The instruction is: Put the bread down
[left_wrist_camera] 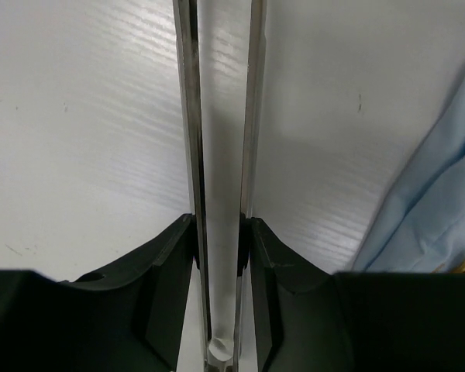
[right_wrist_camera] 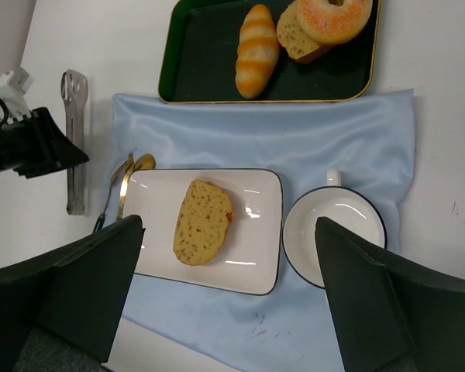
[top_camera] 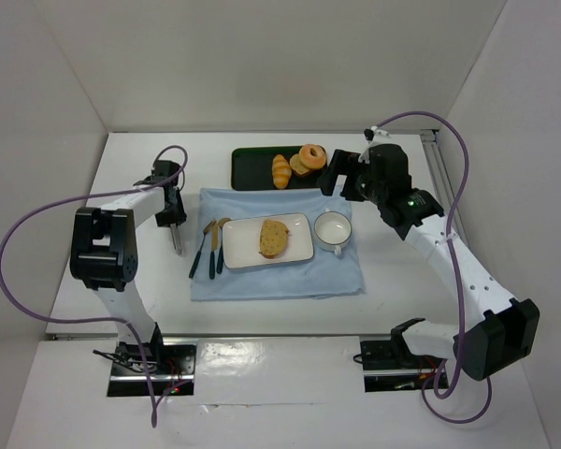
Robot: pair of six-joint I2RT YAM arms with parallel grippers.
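Observation:
The bread is a flat golden-brown slice lying on a white rectangular plate on the blue cloth; it also shows in the right wrist view. My right gripper is open and empty, held high between the green tray and the cup; in its own view the gripper looks down on the plate. My left gripper is left of the cloth, shut on metal tongs whose arms point along the table.
A dark green tray at the back holds a yellow-orange roll, a donut and another slice under it. A white cup stands right of the plate. A fork and spoon lie left of it.

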